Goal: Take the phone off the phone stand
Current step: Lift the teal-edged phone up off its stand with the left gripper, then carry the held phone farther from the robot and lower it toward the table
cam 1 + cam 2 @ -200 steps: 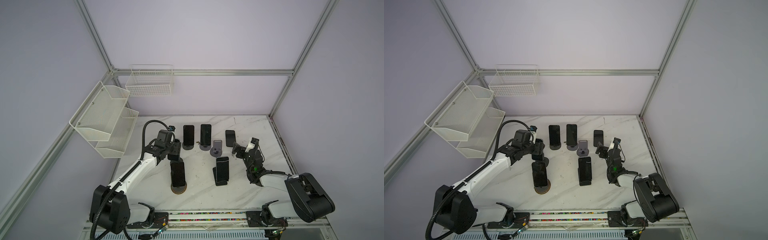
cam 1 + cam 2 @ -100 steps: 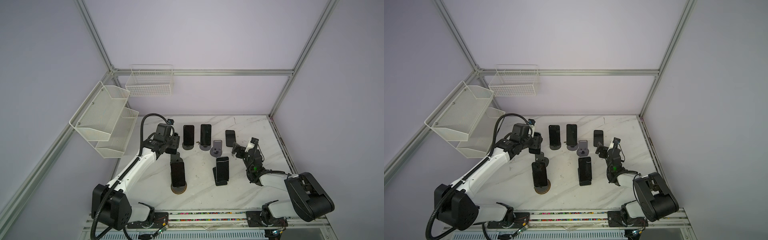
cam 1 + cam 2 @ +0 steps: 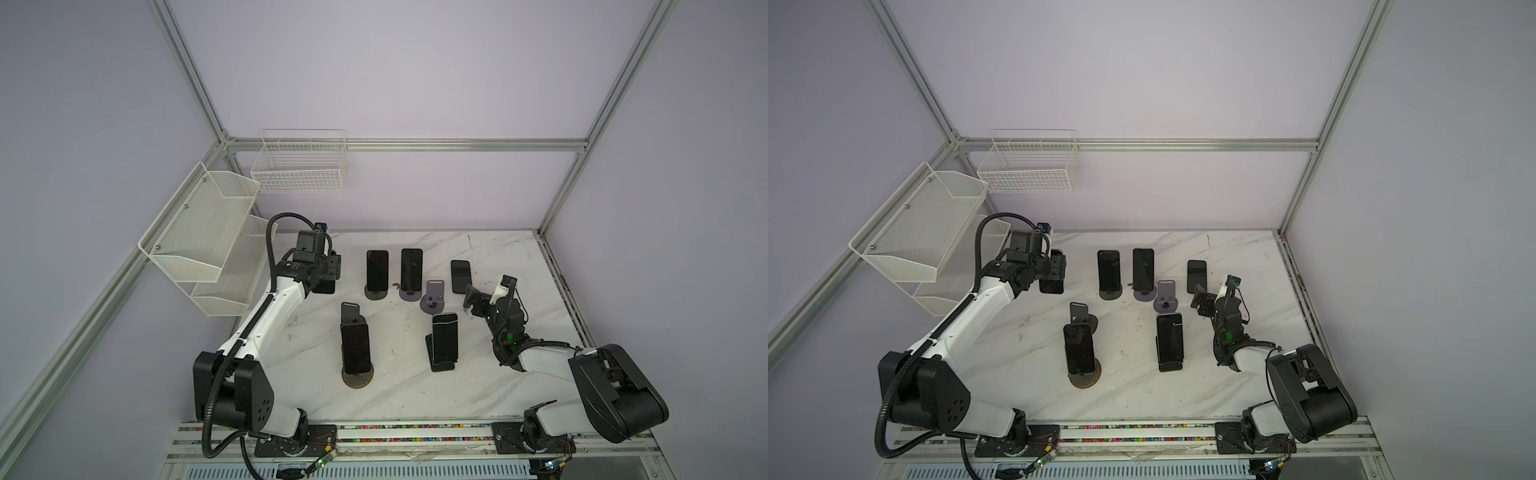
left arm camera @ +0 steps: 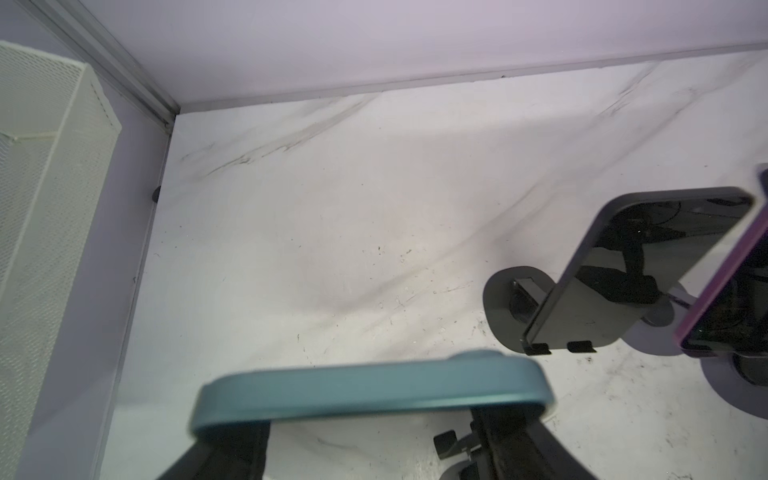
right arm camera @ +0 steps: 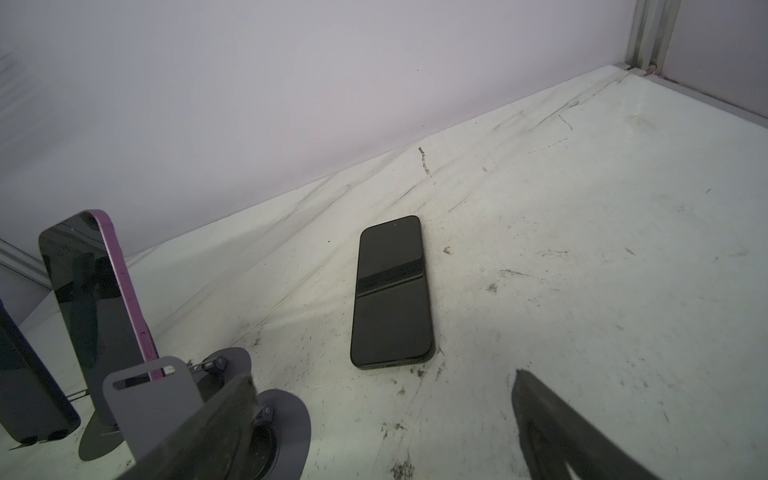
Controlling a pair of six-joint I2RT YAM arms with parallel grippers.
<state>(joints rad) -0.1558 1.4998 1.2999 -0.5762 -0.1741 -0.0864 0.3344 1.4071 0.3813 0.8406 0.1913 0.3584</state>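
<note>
- Teal is the edge of the phone (image 4: 370, 388) (the left wrist view shows no more of it), and it lies across two dark fingers (image 4: 232, 451).
- My left pincer (image 3: 328, 272) is clamped tight on that phone, one finger at each end of the teal edge.
- I hold it over the back-left part of the counter (image 3: 415, 399), near the mesh shelf (image 3: 199, 241).
- In both top views the phone hangs dark under the pincer and sits in no holder. I cannot tell whether its lower end touches the counter.
- The stand (image 3: 350, 311) is dark and bare. It is nearer the front, well apart from the phone I hold.
- Just in front of the stand, a front phone (image 3: 355, 349) leans on a round base (image 3: 357, 376).
- My right pincer (image 5: 382, 376) gapes as wide as it goes and has hold of nothing.
- It hovers just beside a flat phone (image 5: 390, 295), which lies screen-up on the counter (a dark band of reflection crosses the glass).
- A grey stand (image 5: 149, 403), also bare, is close by one right finger (image 5: 216, 424).
- Behind the grey stand a purple phone (image 5: 99, 291) leans upright in its own holder.
- One more dark phone (image 3: 377, 270) leans beside the purple one in the back row, and another (image 3: 444, 336) is propped near the middle of the counter.
</note>
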